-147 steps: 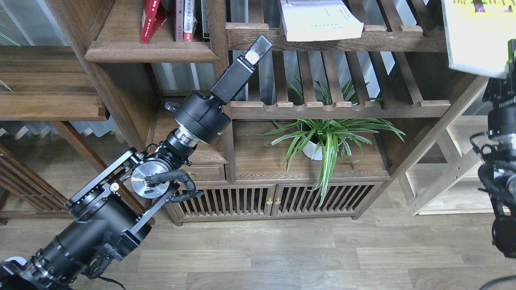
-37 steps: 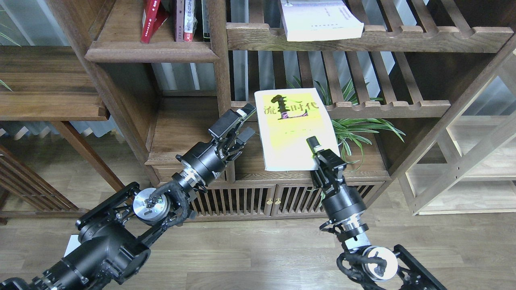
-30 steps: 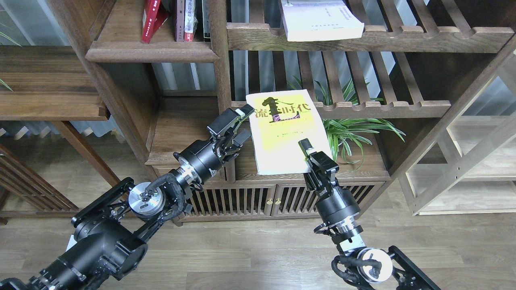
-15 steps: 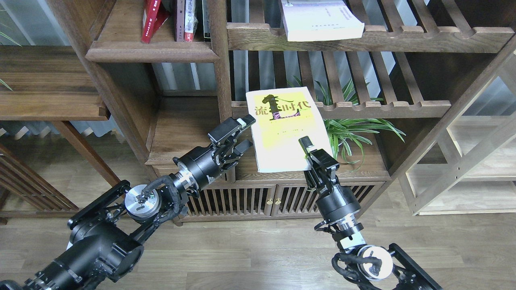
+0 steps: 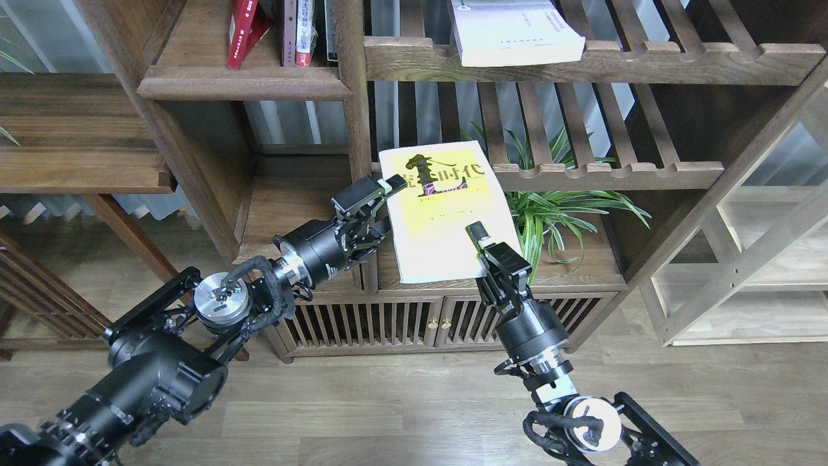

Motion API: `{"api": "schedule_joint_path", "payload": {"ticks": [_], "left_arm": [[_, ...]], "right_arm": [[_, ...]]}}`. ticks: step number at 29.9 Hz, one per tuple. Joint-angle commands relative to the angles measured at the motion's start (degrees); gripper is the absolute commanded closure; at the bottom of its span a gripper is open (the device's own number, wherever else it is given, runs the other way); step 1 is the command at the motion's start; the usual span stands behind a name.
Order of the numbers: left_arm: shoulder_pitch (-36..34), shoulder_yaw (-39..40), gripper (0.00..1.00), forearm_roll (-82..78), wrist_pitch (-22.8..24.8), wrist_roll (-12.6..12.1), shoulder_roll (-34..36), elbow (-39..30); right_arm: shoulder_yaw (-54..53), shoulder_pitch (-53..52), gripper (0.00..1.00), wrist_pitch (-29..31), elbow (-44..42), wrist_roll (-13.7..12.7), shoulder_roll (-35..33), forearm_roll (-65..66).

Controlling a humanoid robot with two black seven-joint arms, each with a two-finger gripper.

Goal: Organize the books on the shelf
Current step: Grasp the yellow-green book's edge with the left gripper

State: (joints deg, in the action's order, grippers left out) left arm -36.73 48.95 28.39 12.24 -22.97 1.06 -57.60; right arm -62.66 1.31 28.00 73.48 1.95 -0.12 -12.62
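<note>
Holding yellow-green paperback [image 5: 440, 213] mid-air before bookcase: our right gripper [image 5: 484, 251] pinched on its lower right corner, cover facing us. Our left gripper [image 5: 381, 204], fingers parted, straddles book's left edge, likely for handover. Target shelf [image 5: 242, 83] lies up-left, red books [image 5: 242, 32] leaning there.

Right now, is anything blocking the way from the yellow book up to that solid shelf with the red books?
Partly. The yellow-green book, held by the right gripper, sits right of the vertical post; the shelf lies up-left beyond it. The left gripper is at the book's left edge.
</note>
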Motion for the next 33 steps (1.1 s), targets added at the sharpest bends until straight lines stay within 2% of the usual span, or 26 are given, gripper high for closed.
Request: {"api": "schedule_joint_path", "payload": {"ticks": [1, 7, 24, 33], "left_arm": [[-0.8, 0.0, 0.06, 0.5, 0.0, -0.8, 0.0, 0.7], [-0.9, -0.1, 0.08, 0.4, -2.2, -5.0, 0.3, 0.7], [-0.8, 0.0, 0.49, 5.5, -2.2, -5.0, 0.3, 1.4], [-0.6, -0.2, 0.49, 5.7, -2.0, -5.0, -0.1, 0.9]], "right_arm": [[0.6, 0.0, 0.96, 0.0, 0.0, 0.0, 0.1, 0.2], [1.7, 0.0, 0.96, 0.0, 0.0, 0.0, 0.1, 0.9], [1.7, -0.4, 0.96, 0.0, 0.1, 0.0, 0.1, 0.9], [1.7, -0.4, 0.96, 0.0, 0.1, 0.0, 0.1, 0.9]]}}
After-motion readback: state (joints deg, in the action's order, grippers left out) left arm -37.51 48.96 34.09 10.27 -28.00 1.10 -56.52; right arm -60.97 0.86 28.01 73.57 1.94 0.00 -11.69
